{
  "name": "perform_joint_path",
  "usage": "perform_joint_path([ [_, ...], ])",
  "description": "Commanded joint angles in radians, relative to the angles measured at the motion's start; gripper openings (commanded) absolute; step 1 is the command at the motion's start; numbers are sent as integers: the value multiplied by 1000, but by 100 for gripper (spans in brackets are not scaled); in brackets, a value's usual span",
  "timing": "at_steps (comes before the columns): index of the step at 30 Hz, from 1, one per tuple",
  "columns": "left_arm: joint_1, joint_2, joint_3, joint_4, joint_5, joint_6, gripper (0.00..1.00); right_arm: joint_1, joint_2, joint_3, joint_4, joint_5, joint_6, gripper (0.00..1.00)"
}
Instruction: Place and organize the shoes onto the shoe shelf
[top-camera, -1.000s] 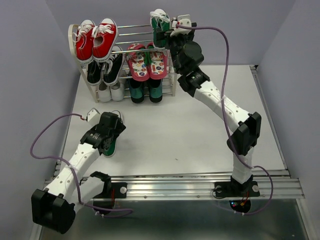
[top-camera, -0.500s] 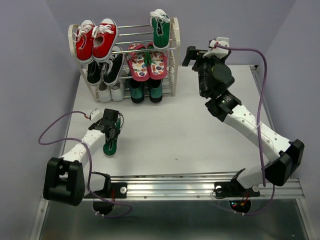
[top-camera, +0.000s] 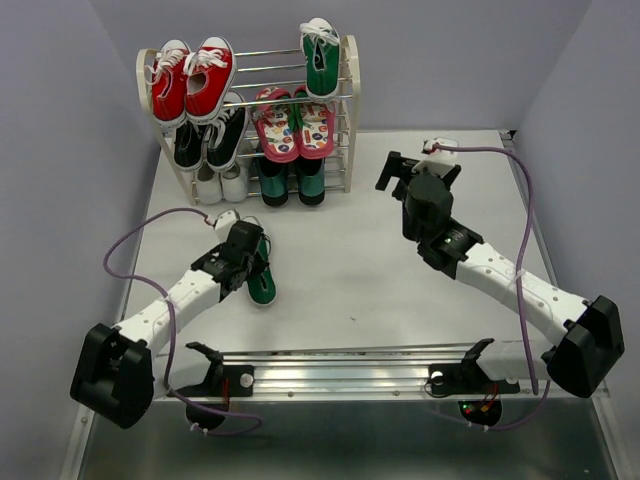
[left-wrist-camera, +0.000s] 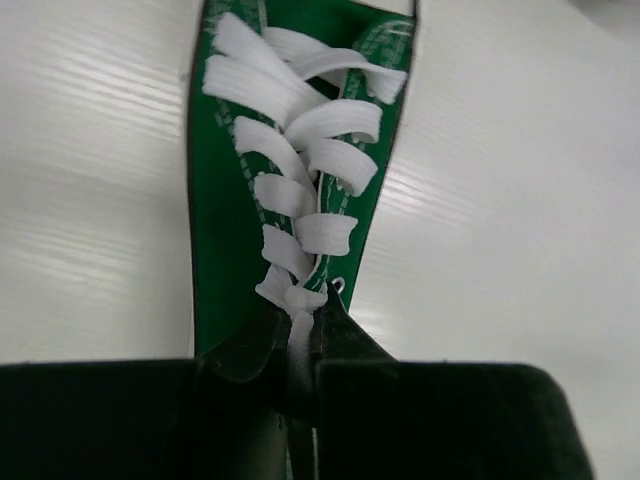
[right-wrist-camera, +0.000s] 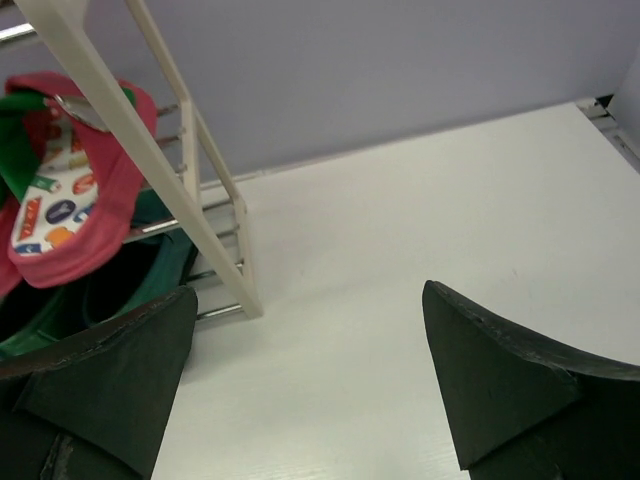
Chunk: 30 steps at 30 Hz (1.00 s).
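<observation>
Left wrist: my left jaws clamp the green sneaker (left-wrist-camera: 290, 200) by its laces; right jaws spread wide near the shoe shelf (right-wrist-camera: 245, 265).

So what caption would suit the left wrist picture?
Left hand gripping a green canvas sneaker with white laces, white table behind.

- Jaws spread wide at the lower corners, white counter (right-wrist-camera: 400, 200) showing between them.
- At left, slanting cream frame of the shoe shelf (right-wrist-camera: 131, 130).
- Inside it, pink-red flip-flop (right-wrist-camera: 70, 190) with printed footbed, above dark green loafers (right-wrist-camera: 130, 275).
- Beyond, lilac wall (right-wrist-camera: 400, 50).
</observation>
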Motion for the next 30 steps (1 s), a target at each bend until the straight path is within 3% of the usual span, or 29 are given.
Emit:
perform_joint_path([
  [1,-117,-28,55,193,37,11,0,3,-46,-49,-21,53,94,100],
  [12,-267,342,311,299,54,31,0,-6,-94,-148,-104,109,142,100],
  [13,-269,357,331,298,61,31,7,-6,-97,-155,-109,113,139,100],
  [14,-272,380,336,298,71,41,40,-6,-100,-157,-110,113,138,100],
  [15,-273,388,341,289,69,46,51,-6,-100,-160,-113,116,137,100],
  [17,-276,396,345,266,69,46,70,-6,-102,-169,-118,121,138,100],
  [20,-305,356,327,212,49,52,87,-15,-102,-177,-121,112,142,100],
  [23,-368,289,304,148,-4,38,99,-15,-99,-184,-124,89,146,100],
  [30,-427,232,232,39,-27,-87,99,-15,-73,-191,-126,84,151,100],
])
